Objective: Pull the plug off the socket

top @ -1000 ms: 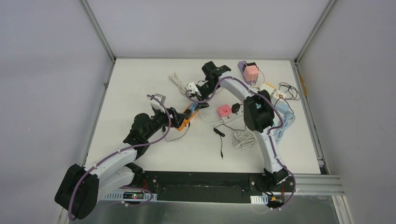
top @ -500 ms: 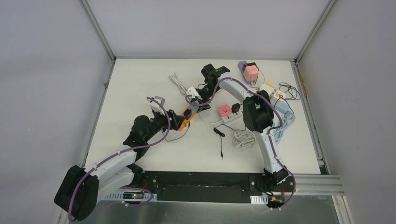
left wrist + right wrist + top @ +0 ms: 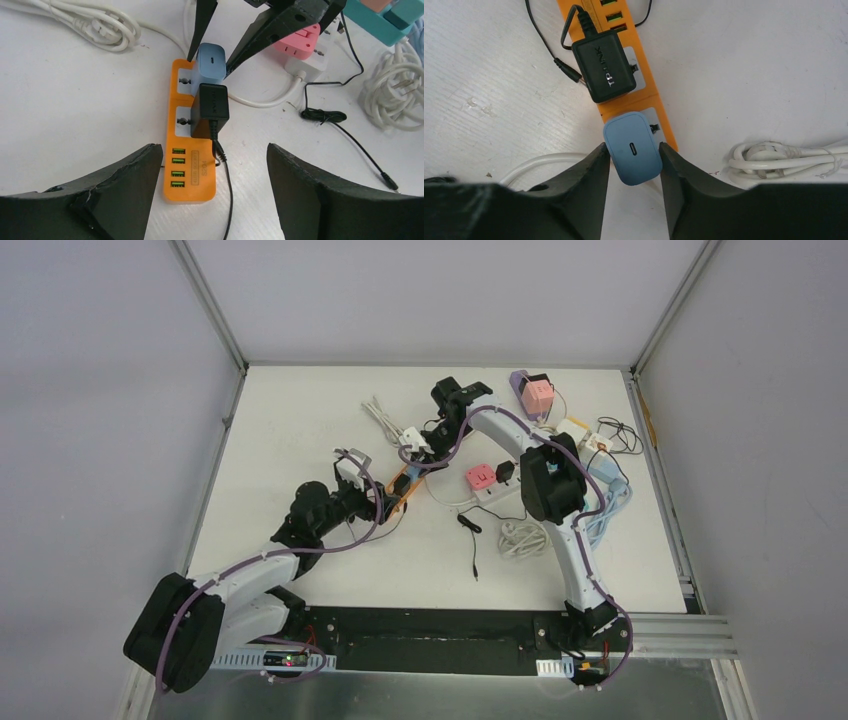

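Observation:
An orange power strip point(image 3: 192, 186) lies at the table's middle point(image 3: 404, 485). A blue plug point(image 3: 633, 147) and a black adapter point(image 3: 605, 65) sit in its sockets. My right gripper point(image 3: 633, 155) is shut on the blue plug, its fingers point(image 3: 599, 167) pressed on both sides; this also shows in the left wrist view point(image 3: 210, 62). My left gripper point(image 3: 214, 152) is open, its fingers point(image 3: 145, 170) standing either side of the strip's near end with the USB ports, not touching it. In the top view my left gripper point(image 3: 383, 502) is at the strip's near-left end and my right gripper point(image 3: 420, 455) at its far end.
A pink socket block point(image 3: 480, 477) on a white strip lies right of the orange strip. A coiled white cable point(image 3: 520, 537) and a black lead point(image 3: 470, 540) lie near the front. A white cable bundle point(image 3: 378, 415) lies behind. More adapters point(image 3: 537, 392) crowd the back right.
My left arm has come lower, its open fingers around the strip's near end. My right gripper has come slightly nearer along the strip, at the blue plug.

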You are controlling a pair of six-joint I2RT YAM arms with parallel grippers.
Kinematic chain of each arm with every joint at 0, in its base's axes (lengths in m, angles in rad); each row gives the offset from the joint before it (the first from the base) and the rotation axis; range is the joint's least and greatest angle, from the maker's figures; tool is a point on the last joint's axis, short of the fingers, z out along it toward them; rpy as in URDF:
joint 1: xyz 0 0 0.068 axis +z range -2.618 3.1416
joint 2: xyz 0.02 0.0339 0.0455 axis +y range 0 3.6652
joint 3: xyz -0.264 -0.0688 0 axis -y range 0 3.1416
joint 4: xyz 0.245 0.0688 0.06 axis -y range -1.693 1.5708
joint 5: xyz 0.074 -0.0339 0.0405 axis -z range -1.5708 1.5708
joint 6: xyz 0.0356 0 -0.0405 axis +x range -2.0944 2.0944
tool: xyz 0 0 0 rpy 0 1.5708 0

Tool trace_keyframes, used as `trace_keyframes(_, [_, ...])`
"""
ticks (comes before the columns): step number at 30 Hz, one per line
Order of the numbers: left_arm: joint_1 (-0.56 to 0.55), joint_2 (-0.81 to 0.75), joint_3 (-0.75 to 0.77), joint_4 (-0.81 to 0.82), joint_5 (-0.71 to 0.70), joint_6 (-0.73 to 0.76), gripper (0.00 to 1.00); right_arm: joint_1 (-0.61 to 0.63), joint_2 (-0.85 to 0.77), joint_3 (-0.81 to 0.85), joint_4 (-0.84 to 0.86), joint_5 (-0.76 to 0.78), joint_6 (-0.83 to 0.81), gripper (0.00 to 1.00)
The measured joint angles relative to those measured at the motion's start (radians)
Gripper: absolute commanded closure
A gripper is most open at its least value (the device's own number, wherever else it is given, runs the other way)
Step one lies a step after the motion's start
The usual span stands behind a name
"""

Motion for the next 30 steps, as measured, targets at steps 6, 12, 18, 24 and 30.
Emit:
trace_keyframes(6, [0.0, 0.045, 0.016, 0.0, 0.036, 0.082, 0.27, 0.002, 0.0, 0.0, -0.005, -0.006, 0.0, 0.79])
trace_keyframes(12, [0.0, 0.138, 0.048, 0.011, 0.053, 0.118, 0.29, 0.001, 0.0, 0.0, -0.047, -0.024, -0.006, 0.86])
trace_keyframes(18, [0.0, 0.244, 0.103, 0.035, 0.089, 0.149, 0.39, -0.001, 0.0, -0.008, -0.081, -0.045, -0.007, 0.88])
trace_keyframes(24, [0.0, 0.317, 0.137, 0.082, 0.122, 0.151, 0.47, -0.005, 0.0, -0.018, -0.07, -0.069, 0.047, 0.88])
trace_keyframes(30, [-0.001, 0.361, 0.137, 0.135, 0.146, 0.124, 0.71, -0.012, 0.0, -0.033, -0.034, -0.1, 0.121, 0.89])
